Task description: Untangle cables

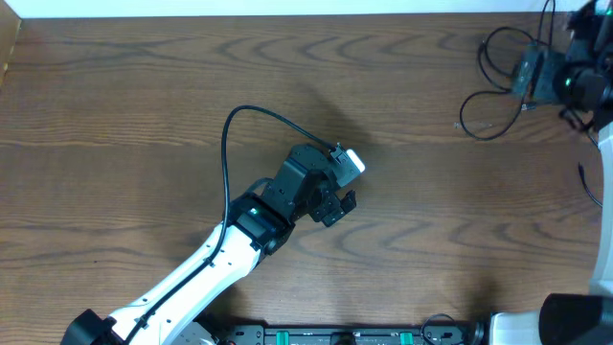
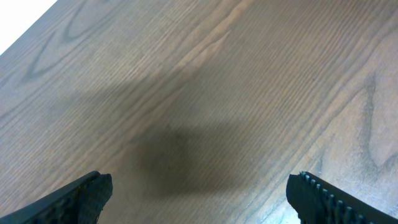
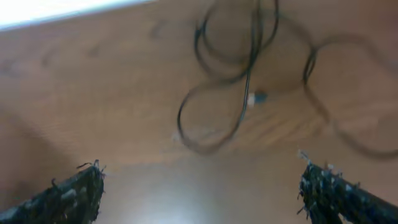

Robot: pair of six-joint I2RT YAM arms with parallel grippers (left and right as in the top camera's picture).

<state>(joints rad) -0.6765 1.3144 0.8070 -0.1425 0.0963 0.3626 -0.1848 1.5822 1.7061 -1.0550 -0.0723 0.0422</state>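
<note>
Thin black cables [image 1: 466,105] lie in loose loops on the wood table at the far right. In the right wrist view they show blurred ahead of the jaws [image 3: 250,68], with a small pale plug [image 3: 258,98] among the loops. No white cable shows. My right gripper [image 3: 205,193] is open and empty, well above the loops; overhead it sits at the cables' right side [image 1: 527,77]. My left gripper [image 2: 202,199] is open and empty over bare wood at the table's middle [image 1: 335,203], far from the cables.
A thicker black wire [image 1: 226,144] arcs from the left arm over the table; it belongs to the arm. Another thin black strand [image 1: 586,184] shows at the right edge. The table's far edge [image 1: 287,17] meets a white surface.
</note>
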